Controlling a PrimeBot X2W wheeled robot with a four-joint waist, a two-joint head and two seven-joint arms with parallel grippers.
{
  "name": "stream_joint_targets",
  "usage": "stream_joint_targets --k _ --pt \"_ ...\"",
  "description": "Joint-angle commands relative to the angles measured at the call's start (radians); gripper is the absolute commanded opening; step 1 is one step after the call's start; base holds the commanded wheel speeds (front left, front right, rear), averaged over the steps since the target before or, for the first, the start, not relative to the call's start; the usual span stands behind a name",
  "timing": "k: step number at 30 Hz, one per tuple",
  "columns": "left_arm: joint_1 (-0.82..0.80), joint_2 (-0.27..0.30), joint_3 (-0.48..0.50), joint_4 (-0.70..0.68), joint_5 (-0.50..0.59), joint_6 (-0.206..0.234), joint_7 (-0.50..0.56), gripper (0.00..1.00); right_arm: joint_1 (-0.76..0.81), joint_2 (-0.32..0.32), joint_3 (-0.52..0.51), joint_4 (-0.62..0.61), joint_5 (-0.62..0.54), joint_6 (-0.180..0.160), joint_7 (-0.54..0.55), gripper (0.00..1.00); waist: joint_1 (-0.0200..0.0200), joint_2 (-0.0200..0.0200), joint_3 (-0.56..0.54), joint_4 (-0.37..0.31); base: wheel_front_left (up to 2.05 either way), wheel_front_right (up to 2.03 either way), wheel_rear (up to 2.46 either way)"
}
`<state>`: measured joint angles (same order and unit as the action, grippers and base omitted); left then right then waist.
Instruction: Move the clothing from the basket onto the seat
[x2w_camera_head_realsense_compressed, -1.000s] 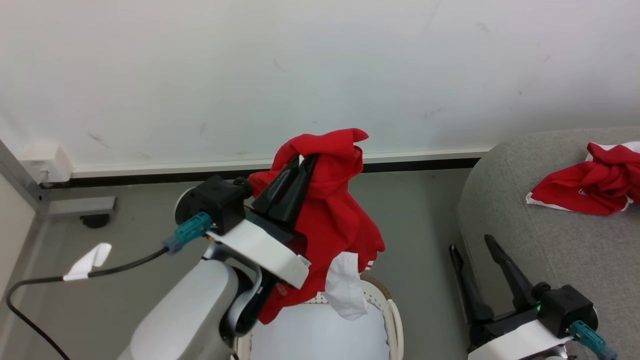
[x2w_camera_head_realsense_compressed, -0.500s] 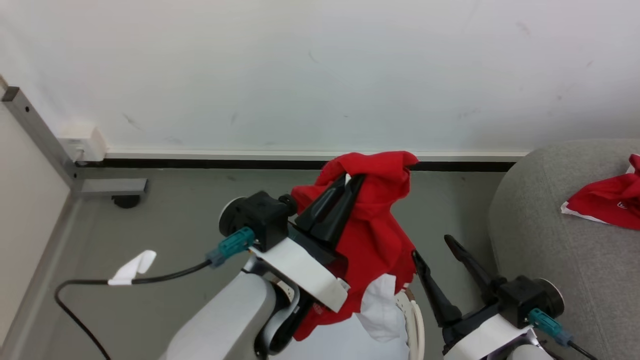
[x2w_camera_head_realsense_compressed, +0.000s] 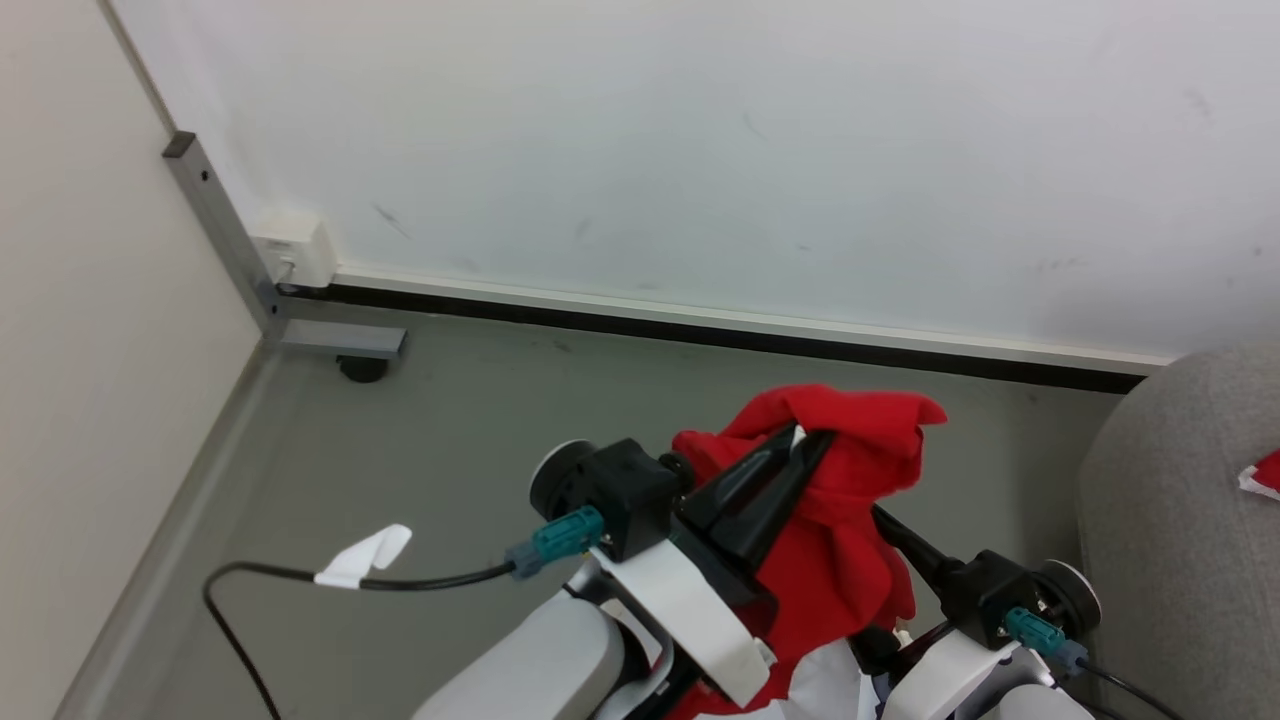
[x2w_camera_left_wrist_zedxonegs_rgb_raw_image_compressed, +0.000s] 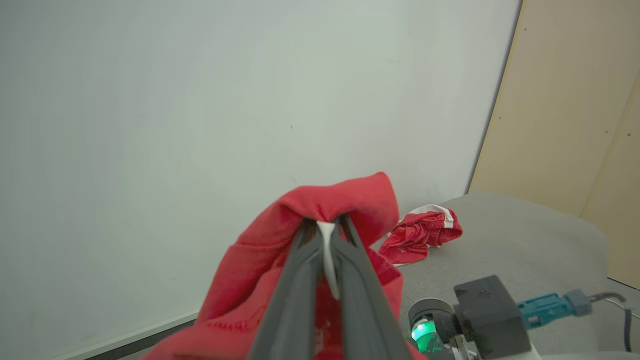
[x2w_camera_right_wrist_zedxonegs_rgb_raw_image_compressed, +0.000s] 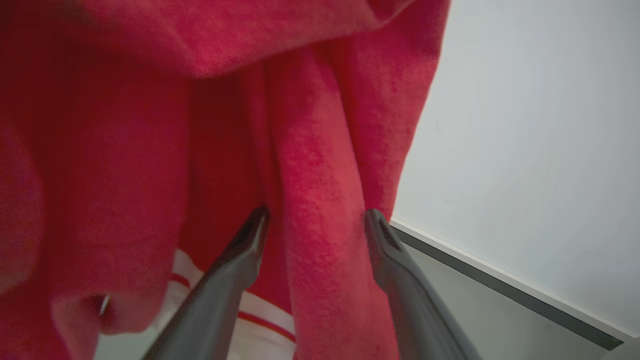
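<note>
1. Left gripper (x2w_camera_left_wrist_zedxonegs_rgb_raw_image_compressed: 325, 227): fingers pressed together, pinching the soft red fabric garment (x2w_camera_head_realsense_compressed: 845, 560) by a top fold so it hangs free.
2. Right gripper (x2w_camera_right_wrist_zedxonegs_rgb_raw_image_compressed: 315, 220): fingers spread astride a hanging fold, apparently to steady it.
3. Light grey upholstered seat (x2w_camera_head_realsense_compressed: 1180, 530), at right, holds another red garment (x2w_camera_left_wrist_zedxonegs_rgb_raw_image_compressed: 422, 235).

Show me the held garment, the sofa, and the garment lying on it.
held garment (x2w_camera_head_realsense_compressed: 835, 580), head view, hanging fold
sofa (x2w_camera_left_wrist_zedxonegs_rgb_raw_image_compressed: 525, 235), left wrist view, bare cushion
lying garment (x2w_camera_left_wrist_zedxonegs_rgb_raw_image_compressed: 422, 237), left wrist view, crumpled middle

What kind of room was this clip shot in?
Probably a bare indoor room corner: plain white wall, grey floor with black skirting, and a grey sofa with a red garment lying on it.
</note>
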<state>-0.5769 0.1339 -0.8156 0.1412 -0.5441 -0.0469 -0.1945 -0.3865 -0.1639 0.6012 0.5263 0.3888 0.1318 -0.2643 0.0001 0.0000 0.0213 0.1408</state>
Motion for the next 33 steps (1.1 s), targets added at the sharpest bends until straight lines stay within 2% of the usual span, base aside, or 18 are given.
stream_joint_targets --k 1,9,16,17,18,20,21,22,33 --pt "0.012 -0.007 -0.010 -0.008 -0.003 -0.006 0.006 0.00 -0.020 -0.010 0.013 0.018 0.016 -0.002 0.000 1.00 -0.0001 0.0000 -0.002 0.025 0.00 0.00 0.00" --pt "0.015 -0.023 -0.057 -0.017 -0.008 -0.023 0.015 0.00 -0.075 -0.028 0.101 0.116 0.050 -0.002 0.000 1.00 -0.0001 0.0000 -0.007 0.086 0.00 0.00 0.00" --pt "0.007 -0.028 -0.070 -0.022 -0.011 -0.025 0.017 0.00 -0.112 -0.015 0.157 0.180 0.111 -0.002 0.000 1.00 -0.0001 0.0000 -0.012 0.124 0.00 0.00 0.00" --pt "0.007 -0.027 -0.070 -0.021 -0.012 -0.024 0.016 0.00 -0.113 -0.012 0.159 0.184 0.118 -0.002 0.000 0.79 -0.0001 0.0000 -0.013 0.127 0.00 0.00 0.00" --pt "0.007 -0.026 -0.070 -0.021 -0.013 -0.023 0.014 0.00 -0.116 -0.009 0.160 0.186 0.125 -0.002 0.000 0.48 -0.0001 0.0000 -0.013 0.129 0.00 0.00 0.00" --pt "0.008 -0.023 -0.069 -0.019 -0.015 -0.021 0.012 0.00 -0.122 -0.008 0.158 0.185 0.133 -0.002 0.000 0.15 -0.0001 0.0000 -0.015 0.133 0.00 0.00 0.00" --pt "0.008 -0.023 -0.069 -0.019 -0.015 -0.021 0.012 0.00 -0.122 -0.008 0.158 0.185 0.133 -0.002 0.000 0.15 -0.0001 0.0000 -0.015 0.133 0.00 0.00 0.00" --pt "0.009 -0.022 -0.069 -0.017 -0.016 -0.020 0.011 0.00 -0.122 -0.006 0.157 0.183 0.135 -0.002 0.000 0.01 -0.0001 0.0000 -0.015 0.133 0.00 0.00 0.00" --pt "0.015 -0.012 -0.061 -0.004 -0.025 -0.007 0.006 0.00 -0.090 -0.006 0.142 0.147 0.138 -0.002 0.000 0.00 -0.0001 0.0000 -0.024 0.114 0.00 0.00 0.00"
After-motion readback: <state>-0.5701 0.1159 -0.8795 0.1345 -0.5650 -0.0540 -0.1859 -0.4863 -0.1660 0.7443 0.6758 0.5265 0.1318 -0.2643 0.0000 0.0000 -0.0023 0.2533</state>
